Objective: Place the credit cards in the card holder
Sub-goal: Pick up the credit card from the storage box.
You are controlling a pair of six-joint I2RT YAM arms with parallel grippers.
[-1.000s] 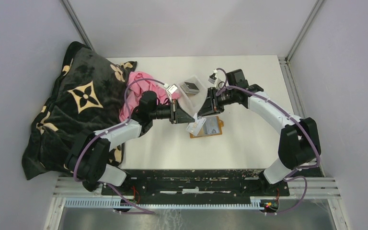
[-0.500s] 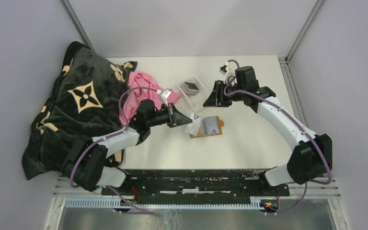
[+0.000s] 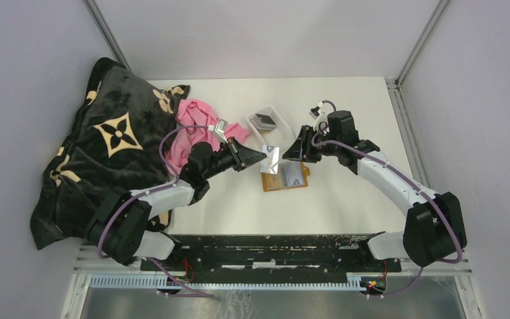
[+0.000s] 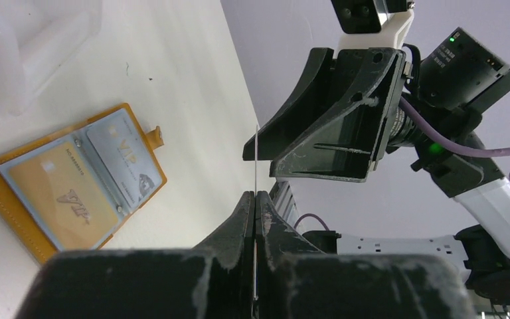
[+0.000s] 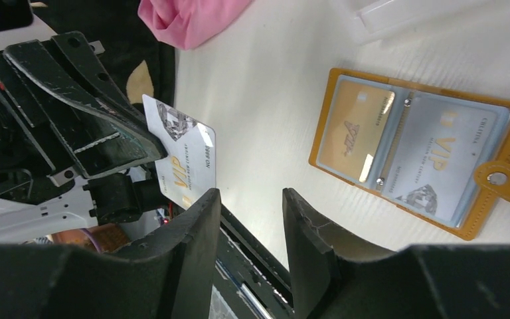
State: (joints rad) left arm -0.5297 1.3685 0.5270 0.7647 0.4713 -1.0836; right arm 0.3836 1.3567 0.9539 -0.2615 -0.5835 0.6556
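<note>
The orange card holder (image 3: 285, 177) lies open and flat on the table, with a gold card and a grey card in its clear pockets (image 5: 418, 149) (image 4: 73, 193). My left gripper (image 3: 255, 158) is shut on a white credit card (image 3: 270, 158) and holds it in the air, up and left of the holder. That credit card shows edge-on in the left wrist view (image 4: 256, 159) and face-on in the right wrist view (image 5: 186, 156). My right gripper (image 3: 291, 151) is open and empty, facing the card from the right with a small gap (image 5: 251, 193). More dark credit cards (image 3: 263, 120) lie in a clear tray.
The clear plastic tray (image 3: 273, 130) stands just behind the two grippers. A pink cloth (image 3: 196, 126) and a black patterned blanket (image 3: 106, 146) cover the left side of the table. A metal frame post (image 3: 405, 113) runs along the right edge.
My right gripper has opened, let go of the white card and drawn back slightly to the right. My left gripper kept the card and held it in the air.
</note>
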